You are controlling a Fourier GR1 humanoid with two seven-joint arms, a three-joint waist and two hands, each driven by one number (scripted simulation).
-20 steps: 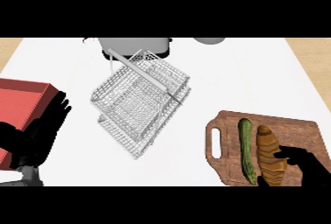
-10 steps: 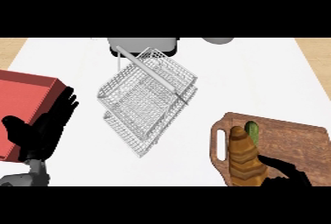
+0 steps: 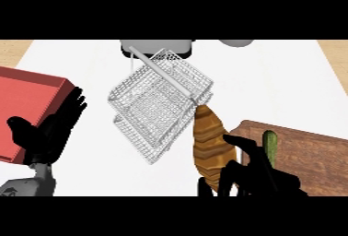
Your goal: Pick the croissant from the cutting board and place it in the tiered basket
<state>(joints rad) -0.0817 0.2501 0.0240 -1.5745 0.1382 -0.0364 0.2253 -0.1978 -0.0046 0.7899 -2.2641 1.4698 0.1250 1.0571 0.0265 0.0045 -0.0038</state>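
The long brown croissant [image 3: 208,138] is off the wooden cutting board [image 3: 309,154] and held up by my right hand [image 3: 255,177], whose black fingers curl round its lower end. Its upper tip reaches the right edge of the white wire tiered basket [image 3: 159,103], which stands in the middle of the white counter. A green cucumber-like vegetable [image 3: 270,144] lies on the board's left part. My left hand [image 3: 48,129] rests open at the left, fingers up, in front of the red box.
A red box [image 3: 27,103] sits at the left edge of the counter. A grey appliance [image 3: 158,46] and a grey round object [image 3: 236,42] stand along the far edge. The wooden counter border shows at both upper corners.
My right hand has lifted the croissant off the cutting board and carried it left and up toward the basket. The view shifted, so the basket and the red box appear farther right.
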